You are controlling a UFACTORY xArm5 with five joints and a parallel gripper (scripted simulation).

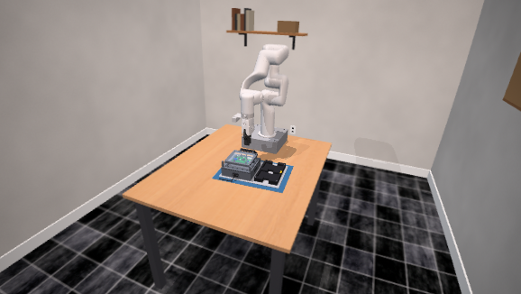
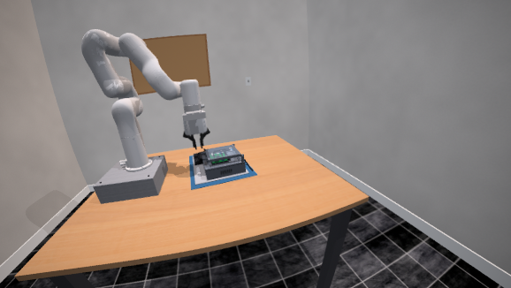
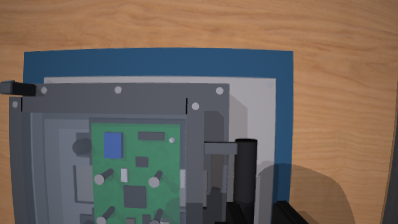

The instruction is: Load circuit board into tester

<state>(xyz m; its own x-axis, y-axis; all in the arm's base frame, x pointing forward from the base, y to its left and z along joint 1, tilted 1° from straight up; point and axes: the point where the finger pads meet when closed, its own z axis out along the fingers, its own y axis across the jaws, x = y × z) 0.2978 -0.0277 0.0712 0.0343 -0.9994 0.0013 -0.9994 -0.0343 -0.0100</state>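
Risk entry, lid-closing step, view by view.

Top view: gripper (image 1: pixel 245 135) hanging just behind the tester (image 1: pixel 236 170), fingers narrowed to a small gap and grasping nothing. Circuit board (image 1: pixel 241 158) lying inside the tester, green showing through what is looking like a lowered lid. Black tray (image 1: pixel 270 171) sitting just beside the tester, both resting on a blue mat (image 1: pixel 283 182) on the worktop (image 1: pixel 216 203). Judging the placing done and the latching not yet confirmed. Risking a press too near the hinge side, giving little leverage and leaving the lid unlatched.

Exterior view: gripper (image 2: pixel 197 142) hovering above the tester's (image 2: pixel 225 169) edge nearest the arm, not visibly touching it. Circuit board (image 2: pixel 218 155) showing flat under the top frame. Risking a sideways shove rather than a downward one, sliding the whole tester across the mat (image 2: pixel 196 183) and the worktop (image 2: pixel 265 194).

Wrist view: circuit board (image 3: pixel 135 170) lying component side up within the grey lid frame (image 3: pixel 117 97); a white patch at its right edge possibly being the connector, facing the lid's black handle (image 3: pixel 245 170), though too small for certainty. Pins and holes not telling apart. Risking a finger catching on the handle while descending, it standing close below the camera. Risking also a board not fully seated being pinched or tilted by the lid. Latch state: cannot tell.
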